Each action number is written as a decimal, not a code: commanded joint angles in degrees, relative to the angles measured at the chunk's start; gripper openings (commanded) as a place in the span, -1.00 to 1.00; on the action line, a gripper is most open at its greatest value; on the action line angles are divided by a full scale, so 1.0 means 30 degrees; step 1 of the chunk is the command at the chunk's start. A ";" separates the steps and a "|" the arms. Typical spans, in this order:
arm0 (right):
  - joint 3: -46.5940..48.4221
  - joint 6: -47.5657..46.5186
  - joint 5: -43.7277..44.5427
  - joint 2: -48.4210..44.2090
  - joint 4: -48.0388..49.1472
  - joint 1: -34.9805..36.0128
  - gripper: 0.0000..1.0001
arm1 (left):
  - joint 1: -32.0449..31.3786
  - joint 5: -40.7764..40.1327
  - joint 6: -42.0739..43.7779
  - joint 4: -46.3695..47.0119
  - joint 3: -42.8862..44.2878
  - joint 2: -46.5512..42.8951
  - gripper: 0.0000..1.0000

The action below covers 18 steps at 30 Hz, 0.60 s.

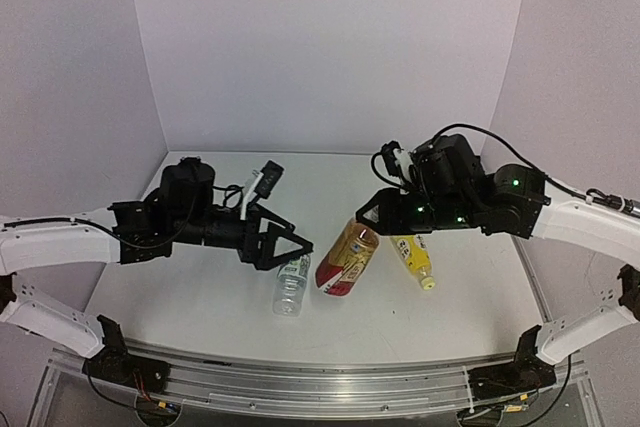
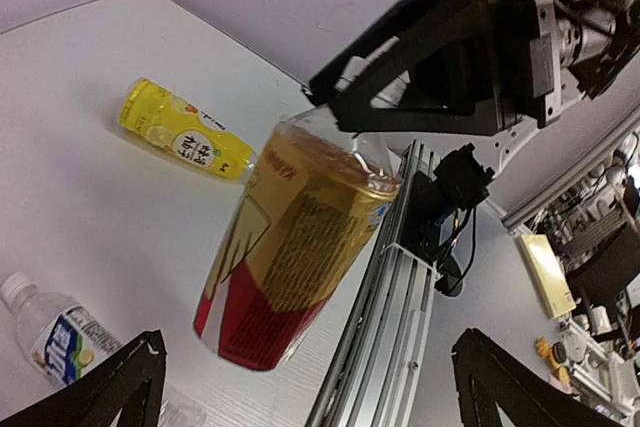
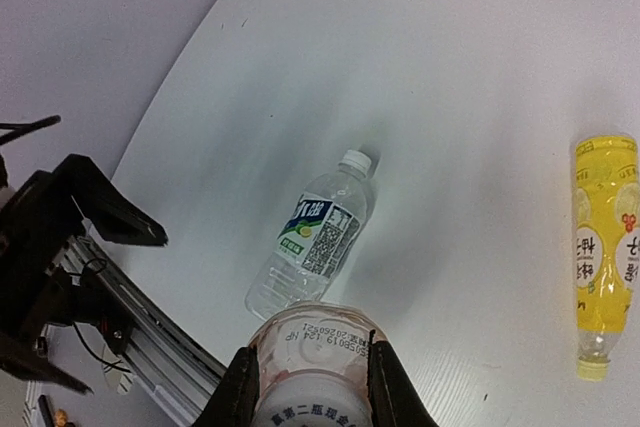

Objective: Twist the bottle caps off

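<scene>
**A:** From above, how do the claws stand?

**B:** The left claw [image 1: 290,245] has its jaws wide apart with nothing between them. The clear water bottle [image 1: 292,285] lies on the table [image 1: 200,297] just below its tips, one end nearly under them. The right claw [image 1: 365,215] is clamped on the upper end of the amber bottle [image 1: 348,259], which slants down from it, red end lowest. The yellow bottle [image 1: 412,257] lies flat just to that claw's right.

**A:** Any writing legible there?

**B:** None. The labels are only patches of colour.

**A:** And the left wrist camera?

**B:** Its own fingers [image 2: 125,387] sit far apart at the bottom corners. Ahead of them hangs the amber bottle, showing a beige panel of fine print above a red band, too small to read. The right claw's dark jaws pinch its top. Beyond it, the yellow bottle's label has white discs with dark East Asian characters. The clear bottle lies beside the left-hand finger.

**A:** The right wrist?

**B:** Only this view shows a dotted code of digits and letters round the amber bottle's held end, with a row of Chinese characters below it. That end sits squeezed between the fingers [image 3: 240,392]. Past them, the clear bottle shows its white cap [image 3: 355,160], blue characters and a dark square code patch. No view settles whether the amber bottle's low end touches the table.
</scene>
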 commanded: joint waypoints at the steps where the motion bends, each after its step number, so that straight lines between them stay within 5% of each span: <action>1: 0.0849 0.2704 -0.1700 -0.0007 -0.0806 0.0019 -0.92 | -0.3368 -0.2321 0.2988 -0.0168 0.3063 0.2838 0.99; 7: 0.1132 0.3788 -0.3422 0.0040 -0.0797 0.0007 -0.94 | -0.4793 -0.5758 0.4173 -0.1791 0.4819 0.4594 0.99; 18: 0.1428 0.3380 -0.5384 -0.0456 -0.0778 0.0010 -0.97 | -0.4839 -0.5376 0.4510 -0.1816 0.4873 0.5591 0.99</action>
